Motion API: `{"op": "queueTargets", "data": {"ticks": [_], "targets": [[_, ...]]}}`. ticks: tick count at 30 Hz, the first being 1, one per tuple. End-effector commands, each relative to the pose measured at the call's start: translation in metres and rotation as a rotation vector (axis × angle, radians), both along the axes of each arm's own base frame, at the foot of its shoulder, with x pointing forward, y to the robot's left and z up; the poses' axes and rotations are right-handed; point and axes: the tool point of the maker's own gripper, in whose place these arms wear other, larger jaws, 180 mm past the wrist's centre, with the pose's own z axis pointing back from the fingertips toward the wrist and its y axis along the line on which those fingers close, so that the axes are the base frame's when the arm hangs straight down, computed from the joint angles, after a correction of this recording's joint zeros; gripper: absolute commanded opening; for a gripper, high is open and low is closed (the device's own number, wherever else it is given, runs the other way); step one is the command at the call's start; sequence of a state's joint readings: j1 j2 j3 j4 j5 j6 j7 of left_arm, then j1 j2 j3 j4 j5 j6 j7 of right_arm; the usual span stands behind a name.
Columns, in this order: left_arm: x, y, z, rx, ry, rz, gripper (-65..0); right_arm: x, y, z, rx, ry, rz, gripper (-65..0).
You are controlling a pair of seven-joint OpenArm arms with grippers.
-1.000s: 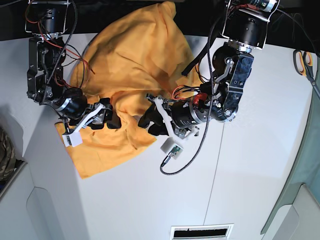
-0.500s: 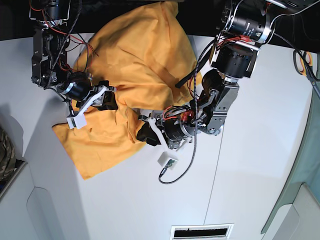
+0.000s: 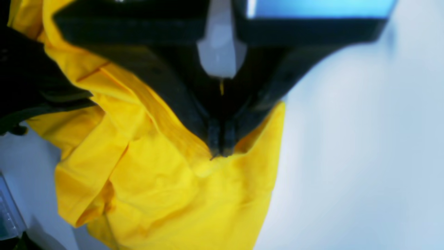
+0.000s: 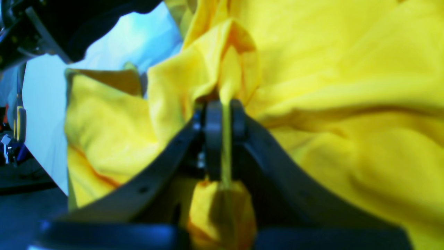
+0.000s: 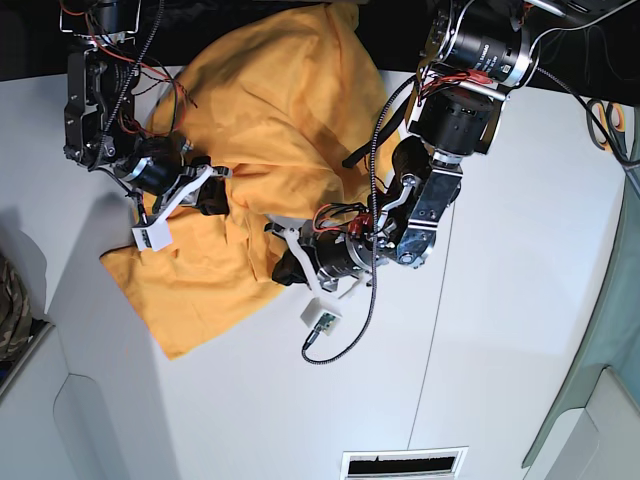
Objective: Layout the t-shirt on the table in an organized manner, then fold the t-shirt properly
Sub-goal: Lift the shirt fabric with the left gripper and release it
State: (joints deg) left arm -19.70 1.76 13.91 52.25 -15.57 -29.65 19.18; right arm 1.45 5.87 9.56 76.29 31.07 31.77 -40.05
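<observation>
Right now the t-shirt [image 5: 265,120] lies crumpled across the upper left part of the white table [image 5: 500,330], its far end bunched near the back edge and a lower corner spread flat toward the front left. Both arms reach into the cloth from opposite sides. The left gripper [image 3: 218,147] has its jaws pressed together on a fold at the shirt's edge, just beside bare tabletop. The right gripper [image 4: 222,139] is likewise clamped on the shirt, with a thin ridge of yellow fabric squeezed between its pads and more cloth bulging out behind them. Scissors [image 5: 606,125] with orange handles lie at the table's far right edge, well apart from the shirt.
</observation>
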Motion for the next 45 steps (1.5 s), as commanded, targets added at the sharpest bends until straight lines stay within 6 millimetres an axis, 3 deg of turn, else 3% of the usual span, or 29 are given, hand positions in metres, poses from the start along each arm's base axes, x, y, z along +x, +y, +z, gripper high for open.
{"op": "queueTargets", "data": {"ticks": [1,6,10,11,14,15,16,21,25,37,38,41,45], "targets": [[0.012,-0.009,0.023,-0.046,-0.058,-0.024,-65.0,0.012,-0.001,0.014,0.013,-0.056,-0.005,-65.0],[0.009,-0.007,0.021,-0.039,-0.052,-0.048,-65.0,0.013,-0.006,0.014,0.004,-0.063,-0.009,-65.0],[0.003,-0.016,0.035,-0.088,-0.085,-0.151,-65.0,0.013,-0.007,0.014,0.002,-0.065,-0.012,-65.0],[0.006,-0.016,0.038,-0.086,-0.092,-0.152,-62.0,0.013,-0.007,0.014,0.002,-0.065,-0.012,-65.0],[0.015,-0.016,0.047,-0.083,-0.115,-0.154,-36.7,0.013,-0.007,0.014,0.002,-0.065,-0.012,-65.0],[0.017,-0.017,0.050,-0.078,-0.124,-0.158,-31.6,0.013,-0.007,0.014,0.002,-0.065,-0.012,-65.0],[0.017,-0.019,0.050,-0.060,-0.137,-0.173,-30.5,0.013,-0.007,0.014,0.002,-0.065,-0.012,-65.0],[0.006,-0.038,0.033,0.142,-0.255,-0.296,-30.6,0.013,-0.006,0.014,0.004,-0.065,-0.012,-65.0],[0.014,-0.041,0.026,0.290,-0.360,-0.259,-30.6,0.012,-0.005,0.013,0.004,-0.060,-0.009,-65.0],[0.019,-0.041,0.026,0.351,-0.400,-0.244,-30.8,0.011,-0.004,0.013,0.006,-0.055,-0.007,-65.0],[0.019,-0.040,0.025,0.359,-0.403,-0.252,-32.4,0.011,-0.004,0.013,0.006,-0.055,-0.007,-65.0],[0.017,-0.038,0.019,0.371,-0.390,-0.255,-46.8,0.011,-0.004,0.013,0.005,-0.055,-0.006,-65.0],[0.007,-0.038,0.004,0.353,-0.352,-0.294,-53.9,0.010,-0.004,0.012,0.005,-0.052,-0.005,-65.0]]}}
